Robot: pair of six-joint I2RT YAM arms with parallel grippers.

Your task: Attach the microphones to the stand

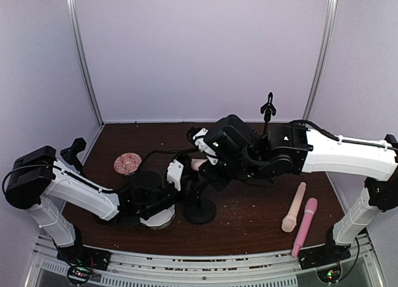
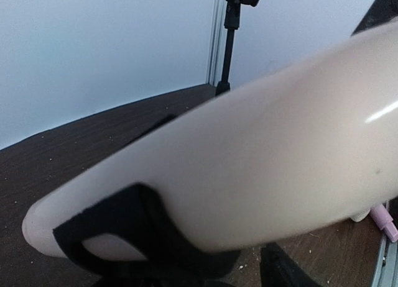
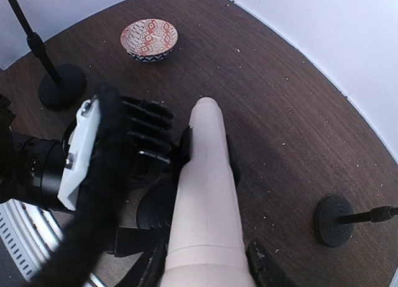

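Right gripper (image 3: pixel 205 265) clamps the wider end of a cream microphone (image 3: pixel 205 187). The slim end angles down into the clip (image 3: pixel 185 144) of the near stand (image 1: pixel 200 209), likely to seat it. Left gripper (image 3: pixel 152 135) sits just left of the clip, at least partly open; whether its fingers are moving, cannot tell. Second cream microphone (image 1: pixel 293 207) and pink microphone (image 1: pixel 305 226) lie near right, not yet mounted.

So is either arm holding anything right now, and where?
The right fingers grip the cream microphone by its wider end; its slim end sits at the stand's clip. The left arm's hold cannot be told.
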